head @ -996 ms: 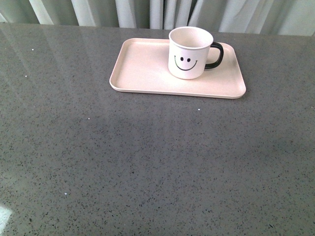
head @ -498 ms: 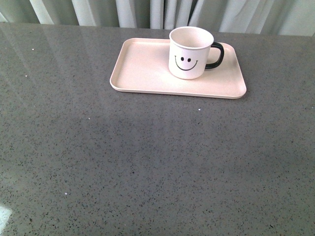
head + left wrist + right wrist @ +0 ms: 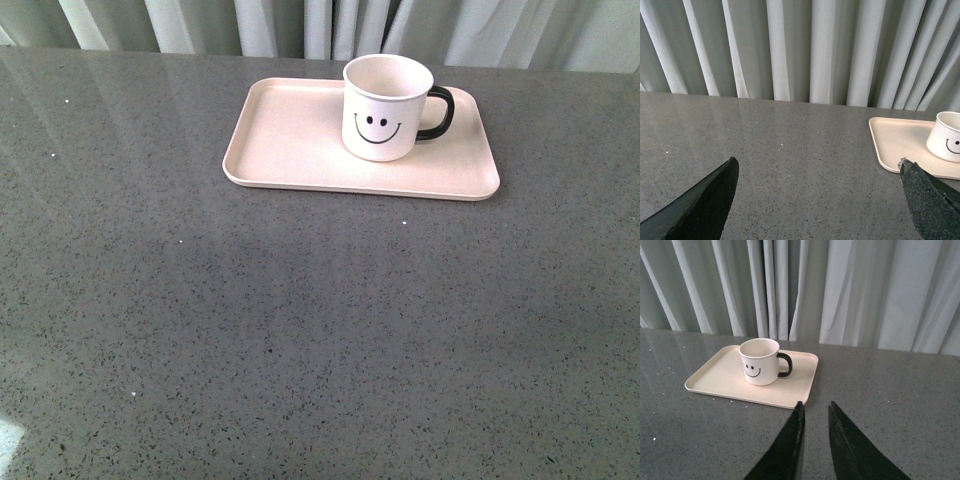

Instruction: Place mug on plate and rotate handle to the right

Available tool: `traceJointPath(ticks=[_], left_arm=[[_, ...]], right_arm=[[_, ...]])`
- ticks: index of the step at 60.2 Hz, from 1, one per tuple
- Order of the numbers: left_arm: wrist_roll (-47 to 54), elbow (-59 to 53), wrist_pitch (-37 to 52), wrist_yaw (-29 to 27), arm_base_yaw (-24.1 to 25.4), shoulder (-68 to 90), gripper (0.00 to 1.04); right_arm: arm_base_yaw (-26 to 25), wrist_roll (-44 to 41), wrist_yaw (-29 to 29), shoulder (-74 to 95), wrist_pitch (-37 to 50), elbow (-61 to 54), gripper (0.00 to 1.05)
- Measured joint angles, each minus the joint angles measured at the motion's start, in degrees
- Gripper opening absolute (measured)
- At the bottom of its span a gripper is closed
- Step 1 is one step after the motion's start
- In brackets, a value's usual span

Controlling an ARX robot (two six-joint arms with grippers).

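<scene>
mug, white and cylindrical with a black smiley face printed on its side (image 3: 387,107), stood upright on the flat pale pink rectangular plate with rounded corners and a low raised rim (image 3: 290,140). the plate lay on the grey speckled stone tabletop (image 3: 300,330) close to the far edge, a little toward the far right corner, with the pale pleated curtain (image 3: 300,25) hanging just behind that edge. the mug sat on the right half of the plate, near its far rim, its base fully inside the rim. its glossy black c-shaped loop handle (image 3: 438,112) pointed toward the right edge of the tabletop, and the smiley face looked toward the near edge. the inside of the mug showed plain white.

neither arm showed in the front view. in the left wrist view the left gripper (image 3: 820,200) had its two dark fingers (image 3: 705,205) spread wide apart, holding nothing, hovering over bare tabletop well apart from the plate (image 3: 895,145) and the mug (image 3: 946,143), which appeared only at the side of that picture. in the right wrist view the right gripper (image 3: 815,412) had its dark fingers (image 3: 790,445) drawn narrow, with only a thin gap between the tips and nothing in it; it stood clear of the plate (image 3: 715,380), the mug (image 3: 760,361) and the handle (image 3: 784,365).
</scene>
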Motion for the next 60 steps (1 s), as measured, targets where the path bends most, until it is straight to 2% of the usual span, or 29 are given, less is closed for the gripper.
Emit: traceJointPath(ticks=[4, 6, 28, 60], left_arm=[[0.0, 0.0, 0.0, 0.0, 0.0, 0.0, 0.96], [0.0, 0.0, 0.0, 0.0, 0.0, 0.0, 0.96], [0.0, 0.0, 0.0, 0.0, 0.0, 0.0, 0.95], [0.0, 0.0, 0.0, 0.0, 0.0, 0.0, 0.96]], right_arm=[[0.0, 0.0, 0.0, 0.0, 0.0, 0.0, 0.3], [0.0, 0.0, 0.0, 0.0, 0.0, 0.0, 0.39], [0.0, 0.0, 0.0, 0.0, 0.0, 0.0, 0.97], [0.0, 0.1, 0.0, 0.0, 0.0, 0.0, 0.96]])
